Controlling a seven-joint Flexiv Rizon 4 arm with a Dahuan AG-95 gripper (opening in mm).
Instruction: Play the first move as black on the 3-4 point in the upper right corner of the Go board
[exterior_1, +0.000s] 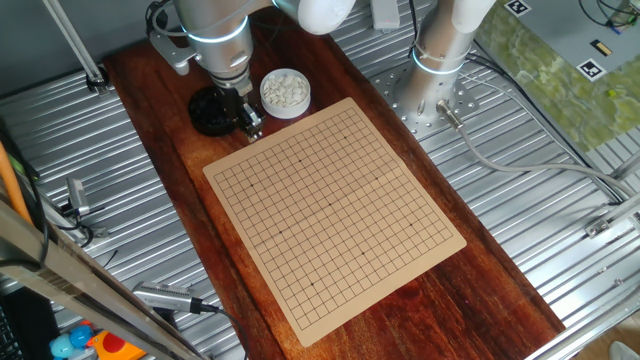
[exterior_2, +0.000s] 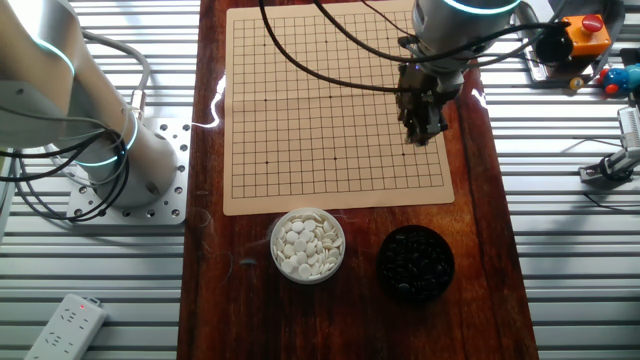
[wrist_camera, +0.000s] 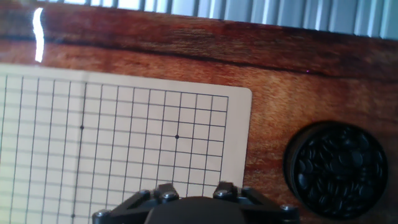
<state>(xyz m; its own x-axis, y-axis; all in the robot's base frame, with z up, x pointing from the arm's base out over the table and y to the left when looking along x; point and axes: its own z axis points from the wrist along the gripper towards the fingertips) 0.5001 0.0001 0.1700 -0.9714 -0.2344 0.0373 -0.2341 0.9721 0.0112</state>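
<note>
The gripper (exterior_2: 424, 130) is hovering over the board (exterior_1: 335, 205) corner nearest the black bowl (exterior_2: 415, 263). Its fingers are sitting about half open, though I cannot tell whether a stone is pinched between them; none shows on the grid. Black stones are lying in that bowl, just beyond the fingertips. If a stone is being carried, a loose pinch could be dropping it short, or onto a neighbouring crossing.
</note>
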